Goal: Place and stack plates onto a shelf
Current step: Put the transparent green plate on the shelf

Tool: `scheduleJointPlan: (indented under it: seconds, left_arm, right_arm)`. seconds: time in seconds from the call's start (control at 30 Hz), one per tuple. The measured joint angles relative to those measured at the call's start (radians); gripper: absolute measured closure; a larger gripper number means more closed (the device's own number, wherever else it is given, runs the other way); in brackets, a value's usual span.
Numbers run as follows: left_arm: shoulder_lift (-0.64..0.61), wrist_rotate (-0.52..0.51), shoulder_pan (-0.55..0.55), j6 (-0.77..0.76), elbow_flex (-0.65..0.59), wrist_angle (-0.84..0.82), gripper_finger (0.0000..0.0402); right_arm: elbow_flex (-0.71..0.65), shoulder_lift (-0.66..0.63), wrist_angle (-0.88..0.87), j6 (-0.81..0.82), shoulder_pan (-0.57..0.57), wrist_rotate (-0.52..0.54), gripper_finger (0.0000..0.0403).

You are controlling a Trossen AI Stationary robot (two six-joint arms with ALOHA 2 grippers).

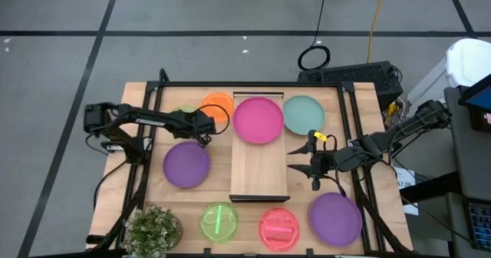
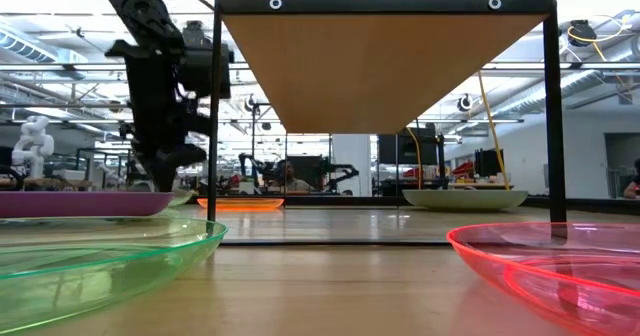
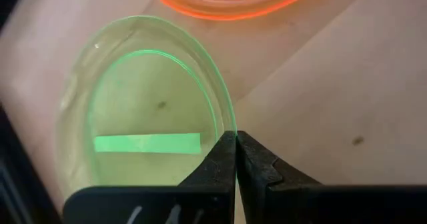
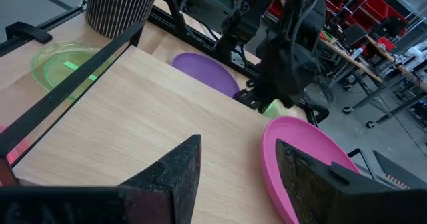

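High view: tabletop [image 1: 146,147] carries the shelf [image 1: 259,170] in the middle, magenta plate [image 1: 258,120] on its far end. Teal plate [image 1: 304,114] just right of it. Purple plates at left [image 1: 186,164] and near right [image 1: 335,217]. Smaller ones: orange plate [image 1: 219,104] at the far left, green plate [image 1: 219,220] and pink-red plate [image 1: 278,227] along the near edge. Left claw [image 1: 205,127] is pinched tight on the rim of a second green plate [image 3: 140,117]. Right claw [image 1: 307,157] spread wide beside the shelf, holding nothing. Potted plant [image 1: 152,229] near-left corner.
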Motion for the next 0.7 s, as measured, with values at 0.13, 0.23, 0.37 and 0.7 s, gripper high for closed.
scheduleJointPlan:
  seconds: [0.13, 0.23, 0.37, 0.7]
  left_arm:
    - [-0.085, -0.002, -0.019, 0.058, 0.000, -0.042, 0.0398]
    - [-0.146, -0.024, -0.052, 0.100, 0.001, -0.071, 0.0400]
    - [-0.219, -0.075, -0.105, 0.111, 0.000, -0.100, 0.0400]
    - [-0.309, -0.117, -0.285, 0.363, 0.096, -0.141, 0.0401]
  right_arm:
    - [0.000, 0.000, -0.001, -0.002, 0.000, 0.000, 0.0229]
    - [0.000, 0.000, -0.002, -0.002, 0.000, 0.000, 0.0229]
    - [0.000, 0.000, -0.004, -0.002, 0.000, 0.000, 0.0229]
    - [0.000, 0.000, -0.022, 0.005, 0.000, 0.001, 0.0229]
